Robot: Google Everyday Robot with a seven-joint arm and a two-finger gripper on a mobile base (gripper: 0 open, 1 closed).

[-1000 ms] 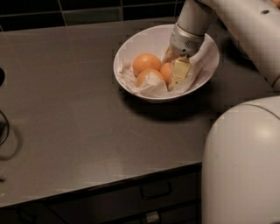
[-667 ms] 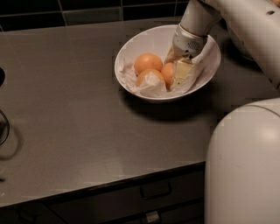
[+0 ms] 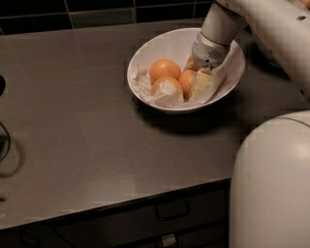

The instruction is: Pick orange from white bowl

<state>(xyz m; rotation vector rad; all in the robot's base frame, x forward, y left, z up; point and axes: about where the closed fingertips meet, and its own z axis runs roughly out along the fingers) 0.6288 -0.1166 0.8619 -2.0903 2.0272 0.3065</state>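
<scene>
The large white bowl (image 3: pixel 145 58) stands on the grey counter, lined with crumpled white paper (image 3: pixel 167 92). Three oranges lie in it: one at the back left (image 3: pixel 164 69), one at the front half under paper (image 3: pixel 162 83), and one on the right (image 3: pixel 186 80). My gripper (image 3: pixel 194 81) reaches down into the bowl's right side and is right against the right-hand orange, which it partly hides. The arm's wrist (image 3: pixel 210 46) is above the bowl's right rim.
The grey counter (image 3: pixel 82 126) runs left and forward to its front edge, with dark drawers (image 3: pixel 169 213) below. A dark tiled wall (image 3: pixel 72 12) backs it. A dark object shows at the left edge (image 3: pixel 4 140). The robot's white body (image 3: pixel 273 189) fills the lower right.
Almost nothing differs: my gripper stays low in the bowl's right side against the right-hand orange, and the oranges and paper lie as before.
</scene>
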